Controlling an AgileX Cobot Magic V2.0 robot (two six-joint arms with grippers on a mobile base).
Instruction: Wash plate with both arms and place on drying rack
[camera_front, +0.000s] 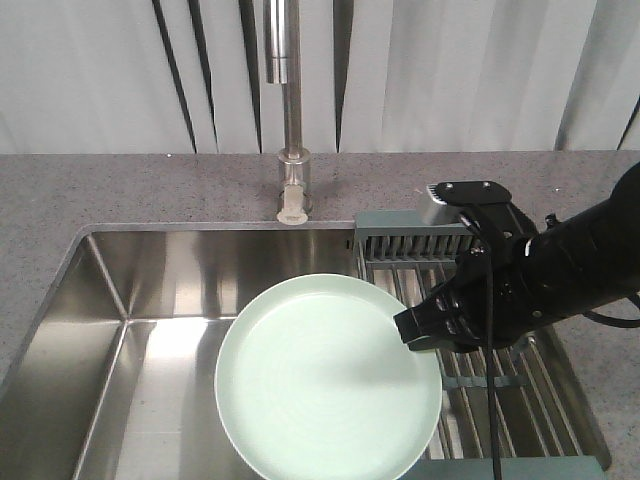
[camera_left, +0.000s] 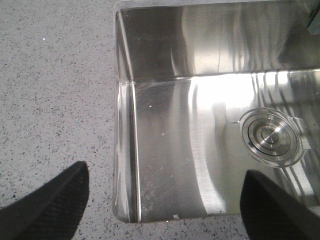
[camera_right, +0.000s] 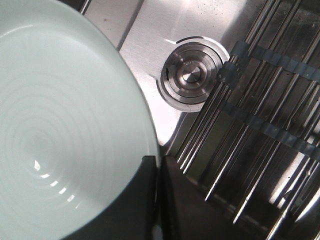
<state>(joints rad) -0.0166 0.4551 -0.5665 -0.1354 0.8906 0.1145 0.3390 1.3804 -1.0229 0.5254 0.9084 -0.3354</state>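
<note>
The pale mint-green plate (camera_front: 325, 380) is held above the steel sink, tilted toward the camera. My right gripper (camera_front: 418, 335) is shut on the plate's right rim; the right wrist view shows the plate (camera_right: 60, 125) and the gripper (camera_right: 157, 172) with its jaws pinching the rim. The drying rack (camera_front: 500, 385) lies over the right part of the sink, under the right arm; its bars also show in the right wrist view (camera_right: 255, 125). My left gripper (camera_left: 162, 197) is open and empty, over the sink's near-left corner. It is out of the front view.
The steel sink basin (camera_front: 140, 340) fills the left and middle. Its drain (camera_left: 270, 136) shows in the left wrist view and the right wrist view (camera_right: 192, 75). A tall faucet (camera_front: 290, 120) stands behind the sink. Grey speckled counter (camera_left: 55, 100) surrounds it.
</note>
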